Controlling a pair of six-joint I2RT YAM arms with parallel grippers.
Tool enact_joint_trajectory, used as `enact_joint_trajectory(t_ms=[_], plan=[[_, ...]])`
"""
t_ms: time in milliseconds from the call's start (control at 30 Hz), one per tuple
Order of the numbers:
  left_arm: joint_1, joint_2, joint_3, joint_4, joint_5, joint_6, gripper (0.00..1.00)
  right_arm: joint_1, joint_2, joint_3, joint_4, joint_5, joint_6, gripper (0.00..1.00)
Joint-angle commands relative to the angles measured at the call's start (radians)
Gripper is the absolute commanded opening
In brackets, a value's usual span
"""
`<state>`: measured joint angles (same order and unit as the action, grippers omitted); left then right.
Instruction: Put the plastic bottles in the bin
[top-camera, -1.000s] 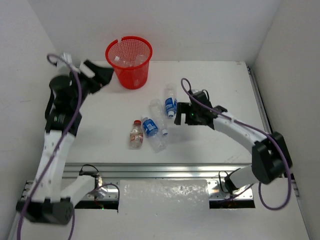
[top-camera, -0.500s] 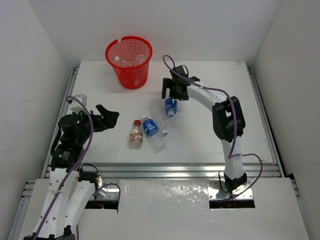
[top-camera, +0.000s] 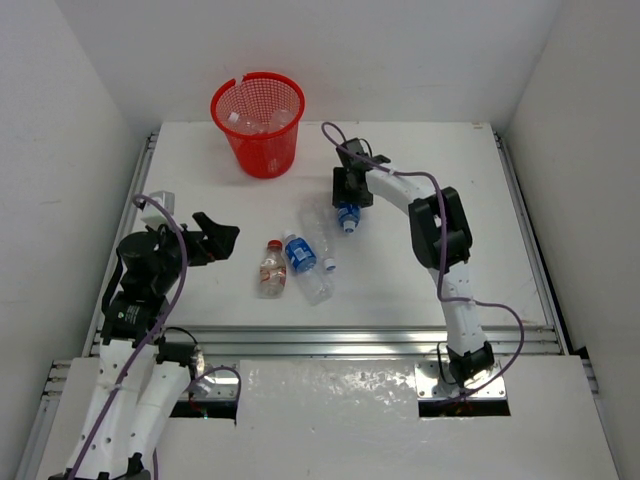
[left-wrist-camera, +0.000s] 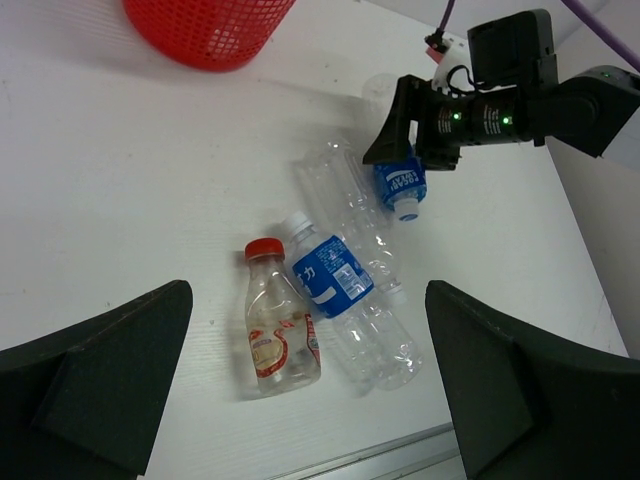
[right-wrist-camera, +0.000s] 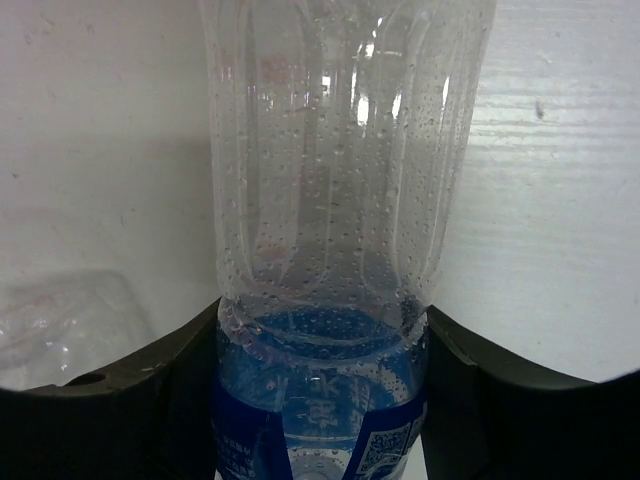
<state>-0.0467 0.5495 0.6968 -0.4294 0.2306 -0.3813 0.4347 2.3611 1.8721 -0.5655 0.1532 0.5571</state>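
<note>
My right gripper (top-camera: 349, 192) is shut on a blue-labelled plastic bottle (top-camera: 348, 214) that lies mid-table, cap toward the near edge. In the right wrist view both fingers (right-wrist-camera: 150, 400) press the sides of this bottle (right-wrist-camera: 330, 250) at its label. Three more bottles lie to its near left: a red-capped one (top-camera: 271, 268), a blue-labelled one (top-camera: 298, 252) and a plain clear one (top-camera: 317, 230). The red mesh bin (top-camera: 258, 150) stands at the far left with bottles (top-camera: 272, 120) inside. My left gripper (top-camera: 216, 238) hangs open left of the group, holding nothing.
The left wrist view shows the bin's base (left-wrist-camera: 205, 25) at the top, the three loose bottles in the middle and the right gripper (left-wrist-camera: 420, 150) beyond them. A metal rail (top-camera: 320, 340) runs along the table's near edge. White walls enclose the table.
The right arm swung from the right side over the blue-labelled bottle and its jaws closed on it. The left arm drew back from beside the bin to the near left.
</note>
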Motion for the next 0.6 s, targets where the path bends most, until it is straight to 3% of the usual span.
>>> enact_joint_trajectory(t_ms=[0, 167, 267, 333, 400, 500, 567], plan=[[-0.008, -0.002, 0.003, 0.055, 0.016, 0.012, 1.00, -0.008, -0.098, -0.021, 0.047, 0.005, -0.016, 0.48], [-0.008, 0.016, 0.006, 0.063, 0.048, 0.012, 1.00, -0.008, -0.183, -0.069, 0.056, -0.003, -0.039, 0.43], [-0.007, 0.070, 0.000, 0.124, 0.186, -0.046, 1.00, -0.007, -0.308, -0.184, 0.120, -0.061, -0.080, 0.41], [-0.008, 0.095, -0.013, 0.191, 0.272, -0.092, 1.00, -0.005, -0.443, -0.267, 0.200, -0.186, -0.117, 0.39], [-0.010, 0.134, -0.039, 0.349, 0.413, -0.183, 1.00, 0.004, -0.601, -0.466, 0.287, -0.341, -0.164, 0.38], [-0.037, 0.212, -0.077, 0.650, 0.563, -0.351, 1.00, 0.021, -0.753, -0.606, 0.367, -0.493, -0.187, 0.39], [-0.126, 0.298, -0.053, 0.760, 0.555, -0.384, 1.00, 0.042, -0.868, -0.687, 0.401, -0.634, -0.195, 0.39]])
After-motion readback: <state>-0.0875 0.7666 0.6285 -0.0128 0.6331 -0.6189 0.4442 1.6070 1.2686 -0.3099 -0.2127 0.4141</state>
